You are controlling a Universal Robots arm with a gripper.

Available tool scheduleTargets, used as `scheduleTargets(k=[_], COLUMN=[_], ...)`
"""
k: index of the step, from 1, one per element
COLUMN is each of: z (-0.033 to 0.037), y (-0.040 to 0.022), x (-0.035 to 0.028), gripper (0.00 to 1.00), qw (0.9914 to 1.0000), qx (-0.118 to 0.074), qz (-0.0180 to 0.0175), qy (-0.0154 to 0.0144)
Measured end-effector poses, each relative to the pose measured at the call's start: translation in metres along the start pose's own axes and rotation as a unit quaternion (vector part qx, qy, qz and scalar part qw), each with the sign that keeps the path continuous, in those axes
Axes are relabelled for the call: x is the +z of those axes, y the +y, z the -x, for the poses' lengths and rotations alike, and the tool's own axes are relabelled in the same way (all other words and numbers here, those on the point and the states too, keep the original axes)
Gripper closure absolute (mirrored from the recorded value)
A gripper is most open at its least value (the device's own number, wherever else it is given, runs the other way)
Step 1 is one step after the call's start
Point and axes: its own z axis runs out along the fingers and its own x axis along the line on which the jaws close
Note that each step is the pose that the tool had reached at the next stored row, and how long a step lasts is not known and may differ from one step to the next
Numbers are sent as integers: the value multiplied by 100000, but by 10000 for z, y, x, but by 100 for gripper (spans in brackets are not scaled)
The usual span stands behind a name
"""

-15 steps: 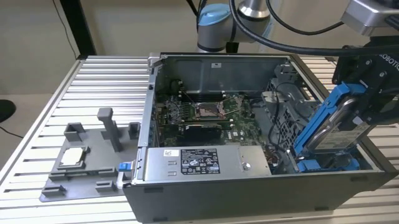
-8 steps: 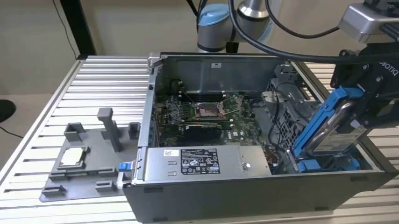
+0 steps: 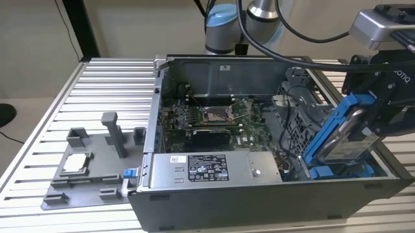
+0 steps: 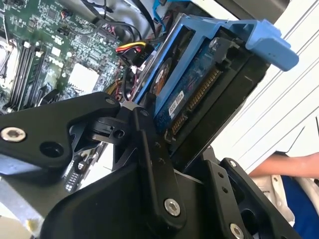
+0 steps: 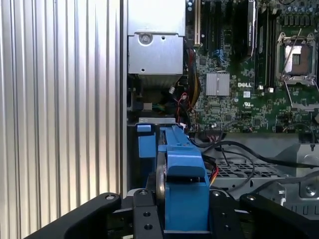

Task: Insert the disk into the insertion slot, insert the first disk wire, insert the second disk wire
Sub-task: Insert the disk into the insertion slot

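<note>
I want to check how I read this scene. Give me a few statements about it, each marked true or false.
1. The gripper is shut on the disk. True.
2. The disk lies flat inside its bay. False: it is steeply tilted, held over the drive-cage end of the case.
3. The power-supply box sits at the exterior view's left of the disk. True.
4. A side panel closes the case. False: the case is open and the motherboard shows.
</note>
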Motion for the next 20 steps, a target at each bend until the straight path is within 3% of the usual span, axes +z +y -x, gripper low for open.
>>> scheduleTargets(k=[6, 15, 19, 20], z=[-1, -7, -8, -8], y=[-1, -6, -6, -6], x=[22, 179, 188, 189], gripper=[100, 100, 100, 0], qw=[99999, 99999, 99999, 99999], qx=[356, 521, 520, 519], qz=[-13, -21, -31, -25], qy=[-9, 23, 66, 59])
